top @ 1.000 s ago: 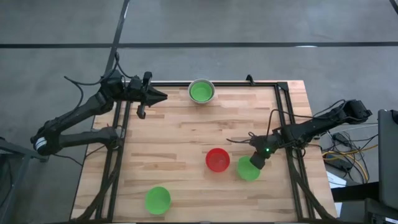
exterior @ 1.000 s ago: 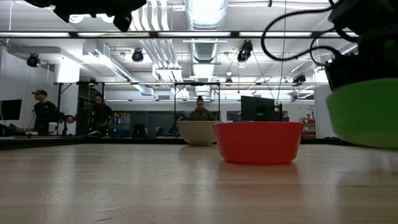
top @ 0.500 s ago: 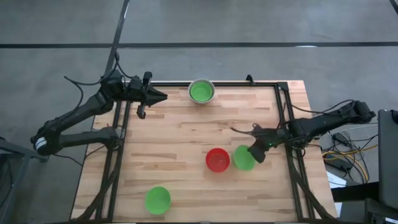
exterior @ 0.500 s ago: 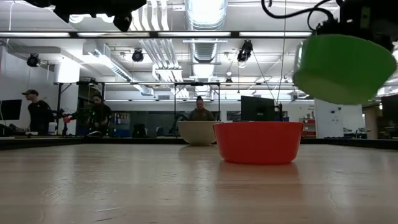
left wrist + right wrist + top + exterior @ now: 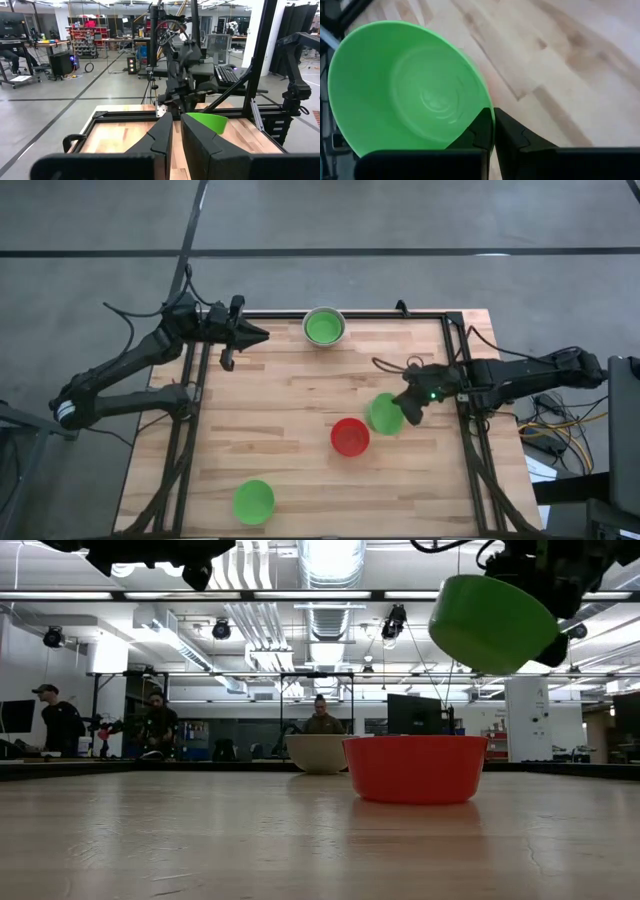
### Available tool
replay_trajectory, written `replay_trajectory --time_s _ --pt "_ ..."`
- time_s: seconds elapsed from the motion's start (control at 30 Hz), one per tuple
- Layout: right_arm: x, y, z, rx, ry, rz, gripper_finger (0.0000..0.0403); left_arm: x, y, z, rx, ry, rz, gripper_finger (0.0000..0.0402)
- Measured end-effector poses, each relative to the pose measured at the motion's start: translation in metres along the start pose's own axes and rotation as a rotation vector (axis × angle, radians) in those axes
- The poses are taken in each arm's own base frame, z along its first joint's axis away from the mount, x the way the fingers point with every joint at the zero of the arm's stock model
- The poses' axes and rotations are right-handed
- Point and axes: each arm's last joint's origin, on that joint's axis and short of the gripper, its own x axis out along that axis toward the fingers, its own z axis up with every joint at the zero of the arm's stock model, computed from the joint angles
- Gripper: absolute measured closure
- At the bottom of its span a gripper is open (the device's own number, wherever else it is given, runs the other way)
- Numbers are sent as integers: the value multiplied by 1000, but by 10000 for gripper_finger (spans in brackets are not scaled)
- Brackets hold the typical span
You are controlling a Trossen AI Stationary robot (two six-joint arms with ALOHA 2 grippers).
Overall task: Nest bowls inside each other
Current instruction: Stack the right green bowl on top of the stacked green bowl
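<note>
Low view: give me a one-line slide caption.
Right gripper carries a tilted green bowl in the air above the red bowl.

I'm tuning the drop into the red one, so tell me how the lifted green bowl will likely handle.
The green bowl hangs tilted from a rim pinch by the right end effector without visibly sagging, so it is probably stiff and light. Its smooth, glossy wall may slip in that narrow grip. Released tilted above the red bowl, it could rock before settling.
</note>
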Motion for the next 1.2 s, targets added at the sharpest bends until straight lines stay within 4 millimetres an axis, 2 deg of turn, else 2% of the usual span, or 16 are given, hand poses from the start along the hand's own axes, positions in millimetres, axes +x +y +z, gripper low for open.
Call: replay_trajectory --time_s 0.3,0.6,0.83,1.2 --pt "-5 2 37 -45 -27 -55 394 0 0 0 -1 1 0 358" --pt "15 -6 74 -46 21 -65 394 1 1 -1 -4 4 0 358" --pt "26 -11 112 -56 18 -59 394 1 1 -1 -4 4 0 358" --pt "55 -23 171 -57 9 -88 394 1 1 -1 -3 4 0 358"
